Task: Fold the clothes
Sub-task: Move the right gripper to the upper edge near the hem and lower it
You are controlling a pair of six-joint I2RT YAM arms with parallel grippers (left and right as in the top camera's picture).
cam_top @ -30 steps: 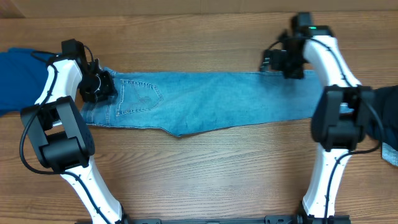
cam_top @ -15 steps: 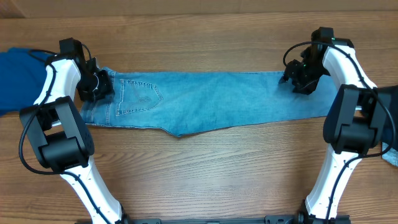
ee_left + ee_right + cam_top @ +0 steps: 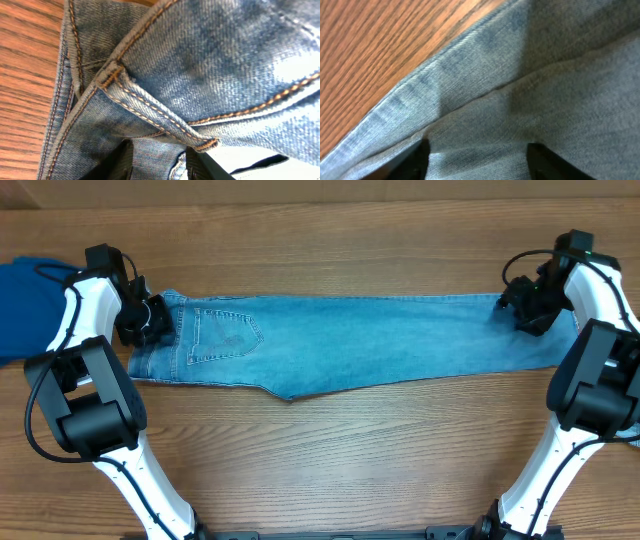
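Observation:
The pale-blue denim jeans [image 3: 350, 340] lie stretched flat across the table, waistband to the left and leg ends to the right. My left gripper [image 3: 148, 320] is at the waistband's far corner, shut on the denim. In the left wrist view, stitched waistband fabric [image 3: 160, 90] fills the space between the dark fingers [image 3: 120, 162]. My right gripper [image 3: 525, 305] sits over the leg near its far edge, short of the leg end's corner. Its wrist view shows pale denim [image 3: 520, 75] lying mostly flat beneath the open fingers [image 3: 415, 160] of the right gripper [image 3: 477, 160].
A royal-blue garment [image 3: 25, 310] lies at the table's left edge, just beyond the left arm. Bare wooden table [image 3: 330, 450] runs in front of and behind the jeans. Both arm bases stand at the near edge.
The right gripper has travelled to the right, moving open over the leg, and the jeans lie as long as before. The left gripper has shifted slightly left with the waistband.

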